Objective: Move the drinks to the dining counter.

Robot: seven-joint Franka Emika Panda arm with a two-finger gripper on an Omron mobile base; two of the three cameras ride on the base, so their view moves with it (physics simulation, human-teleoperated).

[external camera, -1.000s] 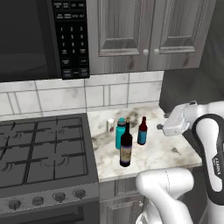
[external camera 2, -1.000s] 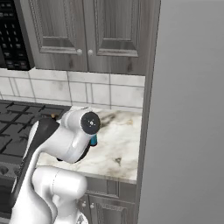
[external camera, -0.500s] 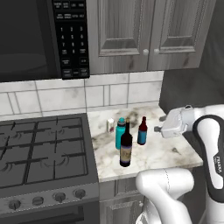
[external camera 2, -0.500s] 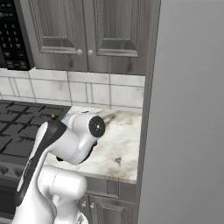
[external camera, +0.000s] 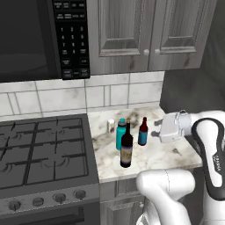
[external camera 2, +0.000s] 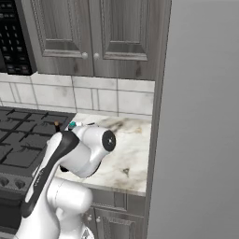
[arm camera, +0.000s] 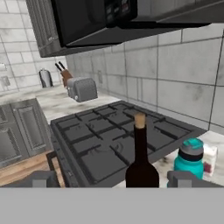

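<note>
On the small marble worktop (external camera: 176,154) stand four drinks: a tall dark wine bottle (external camera: 126,150) near the front, a teal water bottle (external camera: 120,134) behind it, a small brown-red bottle (external camera: 143,132) with a blue label to the right, and a small pale carton (external camera: 110,125) at the back. My gripper (external camera: 157,132) hovers just right of the small bottle, pointing left, and is open and empty. In the hand view a dark bottle with a tan top (arm camera: 140,153), apparently the wine bottle, stands ahead between the spread fingertips (arm camera: 188,178), with the teal bottle (arm camera: 190,159) to its right. The dining counter is out of view.
A black gas stove (external camera: 39,154) adjoins the worktop on the left, under a microwave (external camera: 35,35). Grey wall cabinets (external camera: 145,30) hang above. A tall grey panel (external camera 2: 200,116) closes the worktop's right side. Beyond the stove stands a toaster (arm camera: 82,89).
The hand has sunk a little and edged left toward the bottles. The jaws stayed wide open and the drinks have not moved.
</note>
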